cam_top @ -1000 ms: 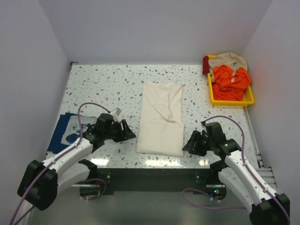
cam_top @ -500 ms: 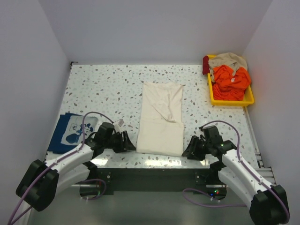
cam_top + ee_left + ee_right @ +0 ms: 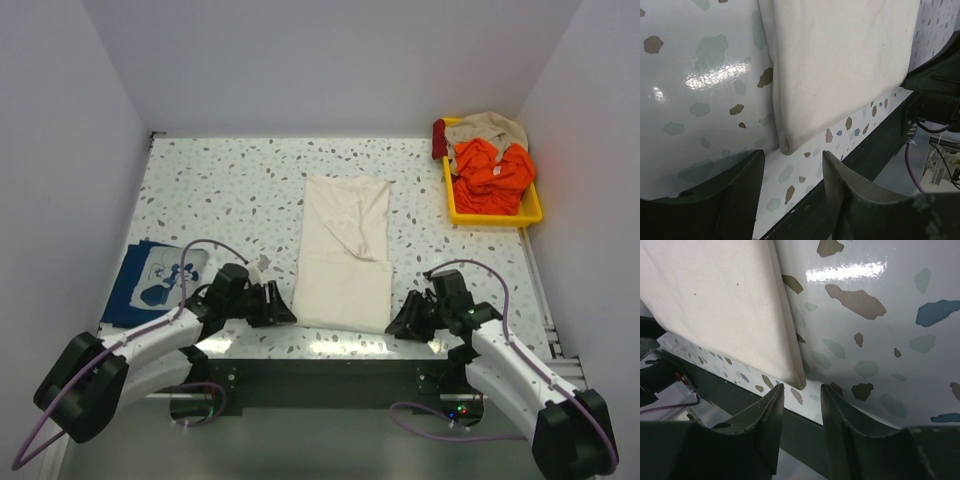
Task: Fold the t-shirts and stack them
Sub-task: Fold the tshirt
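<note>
The cream tee (image 3: pixel 345 255) is laid in the middle of the table (image 3: pixel 230 180), folded into a long narrow strip that runs away from the arms. Its near half is smooth, slanting folds are seen across its far half, and its near edge is set close to the table's near edge. The navy tee (image 3: pixel 155 280), printed in white, is folded flat at the near left, well apart from the cream one.

The left gripper (image 3: pixel 283 305) is held low just beside the cream tee's near left corner. Its jaws are parted and nothing is held. The right gripper (image 3: pixel 398 322) is set likewise at the near right corner, with a narrower gap. The corner is seen just at the fingertips but is not clamped.

The tray (image 3: pixel 449 195) is placed at the far right. It is filled with a bunched orange cloth (image 3: pixel 490 170). A beige cloth (image 3: pixel 490 128) is heaped over its far end, and a dark red cloth (image 3: pixel 439 138) is draped over its far left corner.
</note>
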Robot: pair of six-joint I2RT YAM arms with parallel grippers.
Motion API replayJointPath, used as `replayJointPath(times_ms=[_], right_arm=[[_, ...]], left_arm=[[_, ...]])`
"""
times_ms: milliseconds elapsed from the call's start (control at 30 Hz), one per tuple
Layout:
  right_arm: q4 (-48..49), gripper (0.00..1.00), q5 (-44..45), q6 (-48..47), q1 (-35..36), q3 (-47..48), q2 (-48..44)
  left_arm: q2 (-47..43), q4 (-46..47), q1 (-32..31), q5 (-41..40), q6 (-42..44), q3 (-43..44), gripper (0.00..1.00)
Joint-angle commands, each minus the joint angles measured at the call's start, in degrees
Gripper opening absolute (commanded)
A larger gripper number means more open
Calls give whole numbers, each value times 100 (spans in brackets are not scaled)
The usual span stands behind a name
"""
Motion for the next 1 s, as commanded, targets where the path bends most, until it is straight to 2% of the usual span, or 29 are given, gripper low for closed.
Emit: replayJointPath(times_ms=[0, 233, 467, 667, 700, 833, 867, 900, 967], right_arm=[[248, 39, 100, 141, 18, -184, 26], [556, 39, 118, 220, 62, -220, 202], [802, 38, 118, 335, 167, -299, 369], [943, 31, 109, 379, 193, -308, 431], [952, 29, 109, 387, 202, -299, 431], [891, 21, 100, 335, 211, -168, 413], [838, 19, 109, 256, 211, -115, 387], [776, 9, 100, 221, 202, -1, 361], [566, 0, 91, 98, 211, 174, 265]], left_arm=[[152, 131, -185, -251, -52, -80, 56], [381, 227, -405, -541, -175, -89, 54], [583, 491, -510, -717, -369, -186, 44], [627, 623, -572, -726, -422, -177, 36], [636, 684, -589, -709, -448, -168, 33], [636, 711, -686, -682, -457, -115, 11], [593, 702, -704, -656, -457, -98, 9], [557, 667, -721, -647, -448, -80, 6], [374, 597, -730, -595, -439, -63, 0]])
